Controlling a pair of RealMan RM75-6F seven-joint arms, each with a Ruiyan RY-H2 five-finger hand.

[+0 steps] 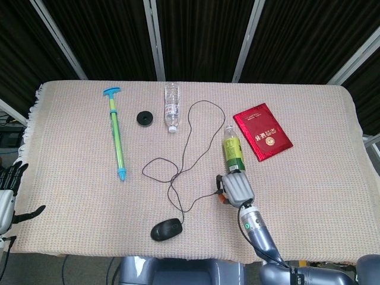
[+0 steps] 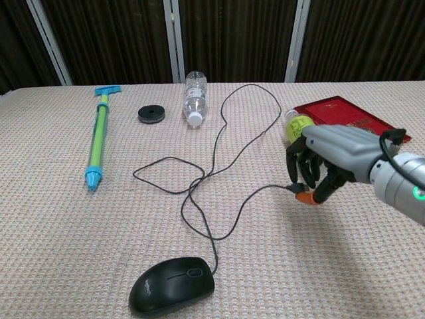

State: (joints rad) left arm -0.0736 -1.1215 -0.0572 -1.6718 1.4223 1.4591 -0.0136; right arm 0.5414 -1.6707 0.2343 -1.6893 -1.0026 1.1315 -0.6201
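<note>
Right robot hand (image 2: 325, 163) hung just above the bench (image 1: 309, 178), fingers curled downward and pinched on the black plug end (image 2: 302, 195) of the mouse cable (image 2: 219, 143). Plug end sat at the fingertips, lifted slightly off the cloth; cable ran from it leftward, slack, so the grip looked to bear only the cable's own weight.

Cable looped away from the robot hand, out toward the far edge and back, then down to the black mouse (image 2: 172, 286), which lay near the front edge, to the left of the robot hand and nearer the robot. Mouse flat on its base, not lifted.

Directly behind the robot hand, partly hidden by it: green-labelled bottle (image 1: 232, 151) lying on its side, cap pointing away. Whether the knuckles touched it could not be told. Red booklet (image 1: 262, 132) lay flat beyond and to the right.

Well off to the far left of the robot hand: clear bottle (image 1: 171, 107) on its side, small black disc (image 1: 143, 118), green-and-blue pump toy (image 1: 117, 133), all apart from each other.

Left robot hand (image 1: 10, 190) showed only at the bench's left edge in the head view, fingers spread, holding nothing.
</note>
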